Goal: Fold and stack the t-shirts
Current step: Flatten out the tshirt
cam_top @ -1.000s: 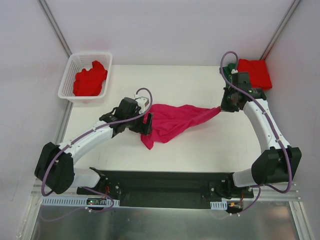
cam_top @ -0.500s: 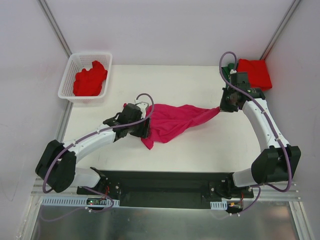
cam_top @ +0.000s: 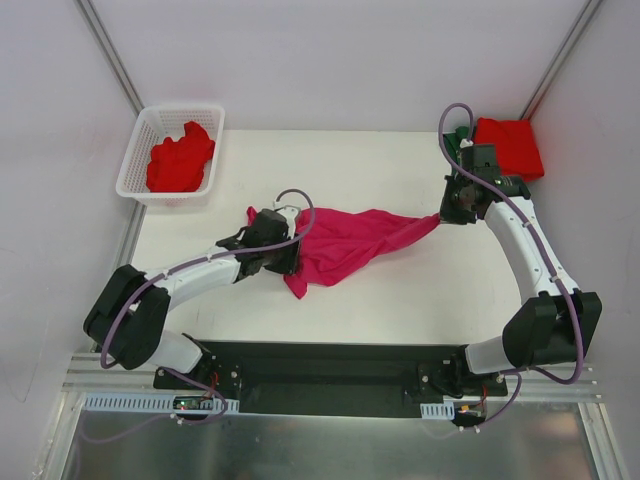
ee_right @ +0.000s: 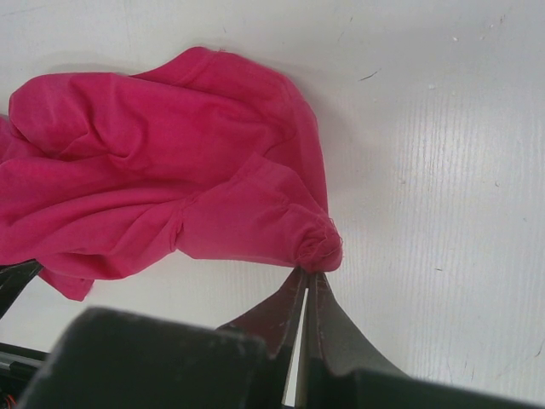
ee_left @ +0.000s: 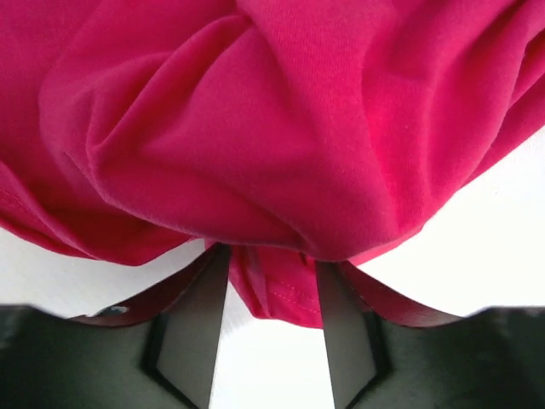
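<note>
A magenta-pink t-shirt (cam_top: 345,245) lies bunched and stretched across the middle of the table. My left gripper (cam_top: 288,258) is at its left edge. Its jaws stand partly apart in the left wrist view, with a hemmed fold of the magenta-pink t-shirt (ee_left: 277,294) between the fingers (ee_left: 197,324). My right gripper (cam_top: 445,215) is shut on the shirt's right corner, which shows as a small knot of cloth (ee_right: 319,247) at the right gripper's (ee_right: 306,274) tips. A bright red t-shirt (cam_top: 180,158) lies crumpled in the basket. A folded red t-shirt (cam_top: 510,146) sits at the back right, with dark green cloth (cam_top: 458,134) beside it.
The white lattice basket (cam_top: 135,160) stands at the table's back left corner. Grey walls and metal posts close in the back and sides. The black base bar (cam_top: 330,375) runs along the near edge.
My left gripper has settled lower at the shirt's left edge and its jaws have narrowed around a fold. The right arm and the shirt's right corner have not moved.
</note>
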You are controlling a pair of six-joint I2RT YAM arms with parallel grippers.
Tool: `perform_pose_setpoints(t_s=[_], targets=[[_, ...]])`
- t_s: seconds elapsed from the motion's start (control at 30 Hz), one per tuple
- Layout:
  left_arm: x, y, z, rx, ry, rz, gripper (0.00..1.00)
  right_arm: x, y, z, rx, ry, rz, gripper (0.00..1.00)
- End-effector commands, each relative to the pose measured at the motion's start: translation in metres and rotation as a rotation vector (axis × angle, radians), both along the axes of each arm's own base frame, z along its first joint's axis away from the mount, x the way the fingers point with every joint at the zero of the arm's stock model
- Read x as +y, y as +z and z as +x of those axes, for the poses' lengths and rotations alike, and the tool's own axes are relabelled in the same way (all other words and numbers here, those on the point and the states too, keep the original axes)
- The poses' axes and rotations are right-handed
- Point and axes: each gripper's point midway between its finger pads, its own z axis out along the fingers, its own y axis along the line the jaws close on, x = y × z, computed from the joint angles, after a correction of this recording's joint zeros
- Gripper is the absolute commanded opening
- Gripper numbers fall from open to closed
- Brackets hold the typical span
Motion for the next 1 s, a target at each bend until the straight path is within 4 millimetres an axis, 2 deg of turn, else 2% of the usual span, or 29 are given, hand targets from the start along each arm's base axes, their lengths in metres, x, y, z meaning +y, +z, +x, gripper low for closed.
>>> perform_pose_setpoints(t_s=[0.0,0.03,0.1,0.27,0.4,0.5,0.53,0.6,0.63,0.77,0.97], targets=[[-0.004,0.002,0.012,-0.056,-0.003,0.017,0.26,0.003,0.016,0.006,-0.045,0.017,0.002,0.01],[-0.003,0.002,0.014,-0.059,-0.002,0.023,0.15,0.003,0.016,0.006,-0.043,0.018,0.001,0.01],[-0.003,0.002,0.016,-0.063,-0.004,0.031,0.0,0.003,0.016,0.005,-0.04,0.02,-0.002,0.01],[-0.004,0.011,0.019,-0.09,-0.005,0.026,0.0,0.004,0.016,0.006,-0.038,0.021,0.004,0.01],[0.001,0.028,0.015,-0.098,-0.008,0.03,0.0,0.005,0.016,0.007,-0.041,0.023,0.008,0.01],[0.011,0.049,0.009,-0.115,0.005,0.047,0.0,0.006,0.016,0.008,-0.039,0.023,0.011,0.01],[0.013,0.063,0.008,-0.141,0.009,0.031,0.0,0.007,0.016,0.009,-0.04,0.024,0.012,0.01],[0.024,0.07,0.002,-0.134,0.023,0.062,0.0,0.01,0.014,0.011,-0.035,0.031,0.019,0.01],[0.026,0.083,0.001,-0.154,0.021,0.06,0.0,0.011,0.015,0.011,-0.036,0.034,0.02,0.01],[0.041,0.099,-0.004,-0.161,0.042,0.093,0.0,0.016,0.014,0.014,-0.036,0.044,0.023,0.01],[0.055,0.126,-0.001,-0.214,0.061,0.109,0.0,0.015,0.015,0.014,-0.044,0.036,0.011,0.01]])
